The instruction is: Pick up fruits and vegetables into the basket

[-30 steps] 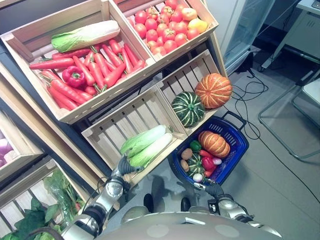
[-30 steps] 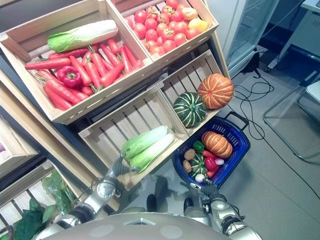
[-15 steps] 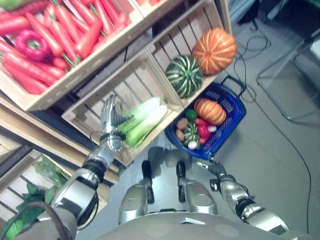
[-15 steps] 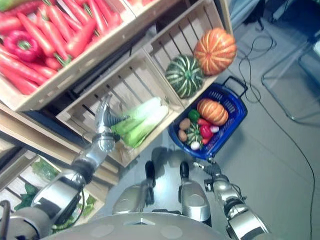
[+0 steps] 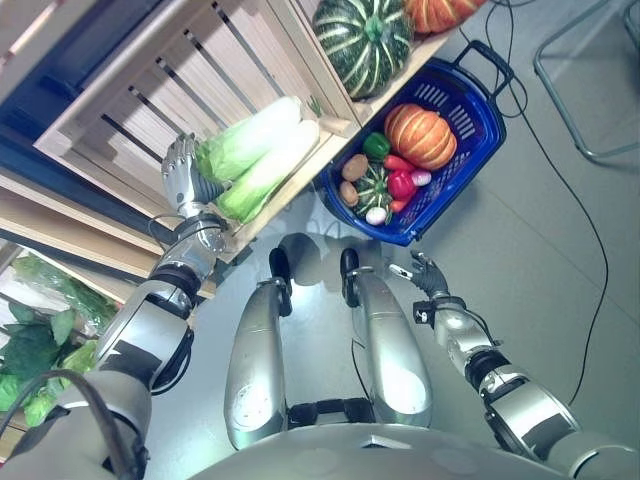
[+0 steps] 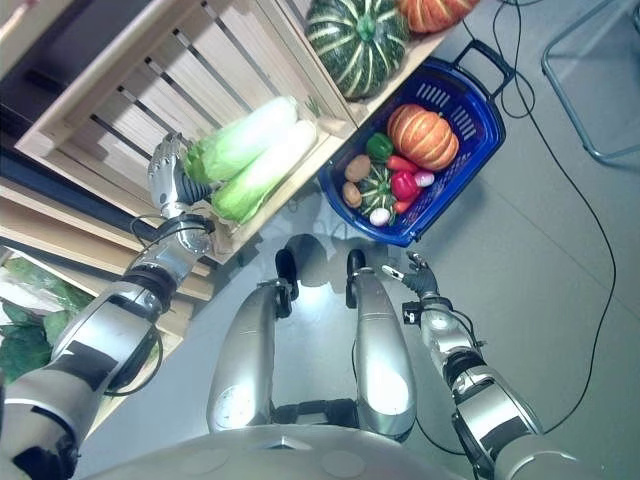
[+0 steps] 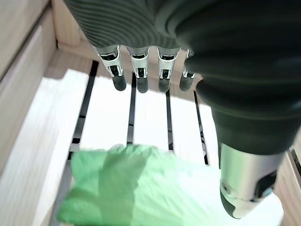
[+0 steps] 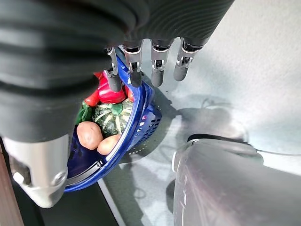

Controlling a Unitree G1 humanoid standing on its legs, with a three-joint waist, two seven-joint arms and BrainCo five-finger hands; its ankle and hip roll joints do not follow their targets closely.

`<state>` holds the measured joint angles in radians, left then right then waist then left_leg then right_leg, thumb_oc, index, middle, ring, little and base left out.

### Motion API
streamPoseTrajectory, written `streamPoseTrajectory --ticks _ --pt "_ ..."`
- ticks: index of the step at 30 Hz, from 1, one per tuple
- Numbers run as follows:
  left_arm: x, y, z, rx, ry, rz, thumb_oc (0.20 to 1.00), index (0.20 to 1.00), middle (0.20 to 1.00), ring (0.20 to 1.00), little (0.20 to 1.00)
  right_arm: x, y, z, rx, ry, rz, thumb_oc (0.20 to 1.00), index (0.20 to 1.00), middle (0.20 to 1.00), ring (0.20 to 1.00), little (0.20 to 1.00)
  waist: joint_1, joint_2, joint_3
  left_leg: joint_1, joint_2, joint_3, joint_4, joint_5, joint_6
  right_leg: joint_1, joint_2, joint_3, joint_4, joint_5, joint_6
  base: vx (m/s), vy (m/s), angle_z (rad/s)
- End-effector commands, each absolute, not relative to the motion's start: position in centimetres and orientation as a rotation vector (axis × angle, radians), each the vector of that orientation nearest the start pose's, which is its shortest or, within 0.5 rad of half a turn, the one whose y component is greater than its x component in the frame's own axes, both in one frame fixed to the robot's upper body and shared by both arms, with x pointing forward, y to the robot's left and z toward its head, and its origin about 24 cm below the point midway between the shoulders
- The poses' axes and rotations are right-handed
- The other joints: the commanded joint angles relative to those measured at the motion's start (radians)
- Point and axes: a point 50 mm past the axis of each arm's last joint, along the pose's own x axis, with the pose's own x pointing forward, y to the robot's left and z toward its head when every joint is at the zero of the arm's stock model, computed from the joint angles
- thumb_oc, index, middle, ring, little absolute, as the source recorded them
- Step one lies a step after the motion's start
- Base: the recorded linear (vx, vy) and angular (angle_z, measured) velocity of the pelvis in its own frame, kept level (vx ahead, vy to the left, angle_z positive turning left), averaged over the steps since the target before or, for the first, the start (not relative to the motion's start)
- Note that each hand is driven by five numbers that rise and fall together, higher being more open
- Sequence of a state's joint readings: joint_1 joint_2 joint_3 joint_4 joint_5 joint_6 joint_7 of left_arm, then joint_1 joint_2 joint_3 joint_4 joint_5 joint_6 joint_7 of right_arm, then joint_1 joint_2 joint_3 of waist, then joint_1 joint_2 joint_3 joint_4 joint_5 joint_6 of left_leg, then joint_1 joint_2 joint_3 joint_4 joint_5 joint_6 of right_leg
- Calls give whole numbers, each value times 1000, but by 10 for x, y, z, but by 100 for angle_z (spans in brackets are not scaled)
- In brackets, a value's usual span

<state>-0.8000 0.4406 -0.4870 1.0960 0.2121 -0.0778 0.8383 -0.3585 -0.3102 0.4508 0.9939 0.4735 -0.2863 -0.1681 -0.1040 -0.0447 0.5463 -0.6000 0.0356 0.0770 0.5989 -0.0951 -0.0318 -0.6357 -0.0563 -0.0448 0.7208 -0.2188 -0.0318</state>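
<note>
- Left eye view: no legible writing shows on any thing. The left hand [image 5: 180, 175] is up at the leafy end of two pale green napa cabbages [image 5: 255, 152], which lie side by side in a slatted pale wooden crate [image 5: 150, 95]. A blue plastic shopping basket [image 5: 480, 130] stands on the grey floor [image 5: 560, 260] and holds a small orange pumpkin [image 5: 420, 135], a small striped green squash [image 5: 373, 187], a red pepper [image 5: 402, 184], a green pepper [image 5: 375, 146] and brown potatoes [image 5: 354, 166]. A large dark green striped pumpkin [image 5: 364, 40] sits in the next crate. The right hand [image 5: 428, 278] hangs low, just short of the basket's near rim.
- Against a second ago, the camera has tipped downward: the upper crates of carrots and tomatoes have left the view. The left hand has come down from the crate's front edge to the cabbage leaves.
- Right eye view: same layout; leafy greens [image 6: 25, 340] lie in a lower crate at the far left.
- Left wrist view: the fingers [image 7: 139, 75] hang straight and spread above the slats, the thumb apart; the green cabbage leaves lie just under them, though contact is hard to judge.
- Right wrist view: the fingers [image 8: 157, 63] are straight, holding nothing, above the basket's rim.
</note>
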Motion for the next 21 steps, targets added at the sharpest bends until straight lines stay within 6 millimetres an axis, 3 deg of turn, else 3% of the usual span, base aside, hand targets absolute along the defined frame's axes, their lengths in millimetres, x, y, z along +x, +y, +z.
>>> streamPoseTrajectory --ticks 1,10,21 --pt "370 243 106 1024 -202 691 1000 1000 1000 1000 1000 273 -196 -49 -109 339 -84 1000 1000 1000 1000 1000 -14 -1 -26 -71 -24 21 83 -87 13 -6 23 -19 -42 34 32 -70 -5 2" --pt "372 262 140 1047 -258 916 1000 1000 1000 1000 1000 282 -193 -32 -70 247 -99 1000 1000 1000 1000 1000 -27 -8 -26 -195 -22 23 119 -79 12 -144 40 -7 5 46 39 -13 8 -4" --pt "372 273 168 1056 -297 1065 1000 1000 1000 1000 1000 278 -193 -23 -55 191 -102 1000 1000 1000 1000 1000 -33 -13 -26 -227 -35 27 99 -70 5 -179 45 -5 -18 62 48 6 -1 0"
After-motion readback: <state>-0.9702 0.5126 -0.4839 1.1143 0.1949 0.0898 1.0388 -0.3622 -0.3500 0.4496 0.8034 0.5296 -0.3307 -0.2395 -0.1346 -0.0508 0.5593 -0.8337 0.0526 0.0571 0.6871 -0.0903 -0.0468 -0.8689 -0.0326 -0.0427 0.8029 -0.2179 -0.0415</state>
